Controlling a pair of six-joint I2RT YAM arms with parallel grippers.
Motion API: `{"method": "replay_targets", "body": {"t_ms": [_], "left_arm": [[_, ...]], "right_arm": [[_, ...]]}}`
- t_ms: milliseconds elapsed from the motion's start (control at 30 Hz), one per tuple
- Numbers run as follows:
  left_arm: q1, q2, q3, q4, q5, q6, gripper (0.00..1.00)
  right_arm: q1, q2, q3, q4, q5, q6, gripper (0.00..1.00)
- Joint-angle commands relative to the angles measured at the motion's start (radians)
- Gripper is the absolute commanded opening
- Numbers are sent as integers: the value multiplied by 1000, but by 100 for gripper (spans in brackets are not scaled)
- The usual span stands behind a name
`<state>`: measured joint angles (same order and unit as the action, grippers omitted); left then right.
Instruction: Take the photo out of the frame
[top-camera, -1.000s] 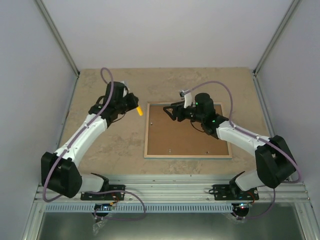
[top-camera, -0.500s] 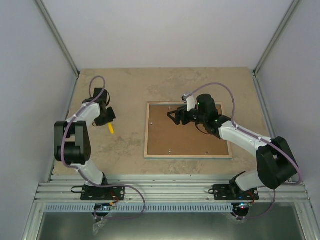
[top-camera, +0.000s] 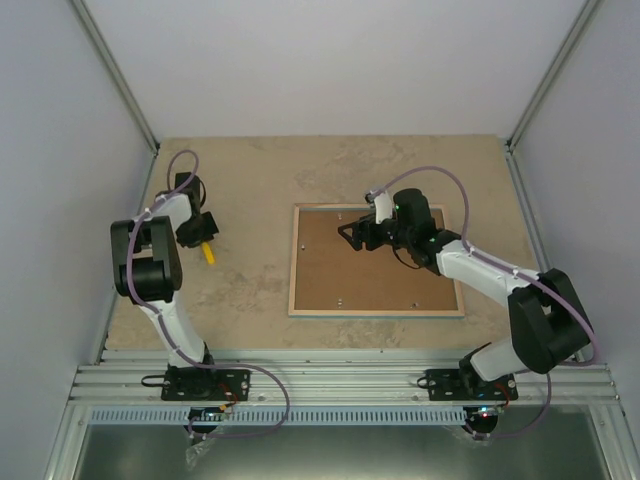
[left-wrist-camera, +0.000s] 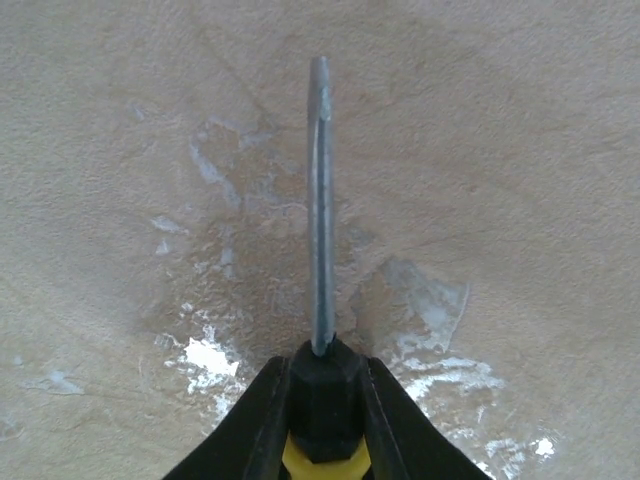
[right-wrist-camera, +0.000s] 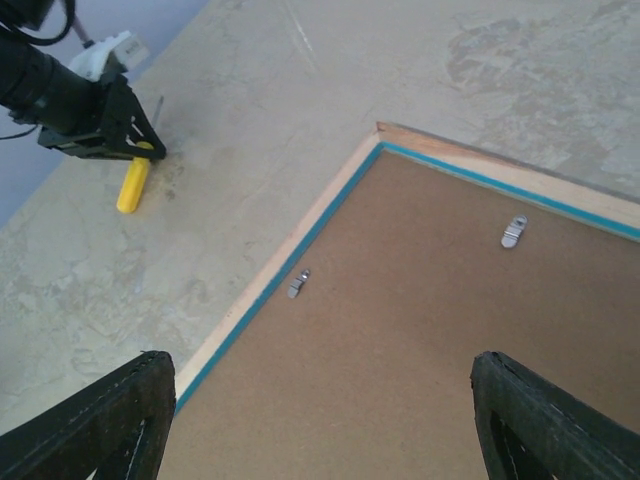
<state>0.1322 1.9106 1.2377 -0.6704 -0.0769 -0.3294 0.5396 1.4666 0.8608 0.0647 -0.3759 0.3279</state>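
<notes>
right fingers (right-wrist-camera: 110, 420) are spread wide and empty over the face-down frame (top-camera: 375, 313), its long axis lying across the bench (top-camera: 250, 290); left fingers (left-wrist-camera: 262, 415), clamped on a screwdriver (left-wrist-camera: 318, 200), are seen well off leftward; photo is hidden.

The frame (top-camera: 292, 265) lies flat and face down on the surface, toward 1 o'clock from between my bases, its long sides running 9 to 3 o'clock. Its back is light wood (right-wrist-camera: 287, 258) with a thin turquoise inner edge. This surrounds a brown backing board (top-camera: 340, 272) that sits under small metal tabs (right-wrist-camera: 513, 231).
</notes>
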Motion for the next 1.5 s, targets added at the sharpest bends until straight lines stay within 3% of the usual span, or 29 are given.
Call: {"method": "replay_targets", "body": {"t_ms": [0,267,400,533,800,1000,1300,1467], "left_arm": [[10,29,5,15,-26,14,23],[10,-29,-12,18,-22,-7,52],[9,-125,-42,28,44,-23,60],[-20,-245,-82,26,135,-43,63],[-316,-406,-177,42,213,-136,69],[-502,-431,-248,109,233,-218,70],[-616,-373,-315,186,324,-260,72],[-660,-311,-319,215,339,-269,71]], "right_arm": [[-13,27,18,-33,20,-14,82],[-44,29,23,-82,57,-20,82],[-82,26,42,-153,88,-30,82],[-141,9,42,-218,115,-29,83],[-297,-84,-25,-323,198,5,86],[-449,-143,-77,-400,244,50,91],[-635,-190,-214,-421,227,125,98],[-648,-159,-258,-408,178,121,98]]}}
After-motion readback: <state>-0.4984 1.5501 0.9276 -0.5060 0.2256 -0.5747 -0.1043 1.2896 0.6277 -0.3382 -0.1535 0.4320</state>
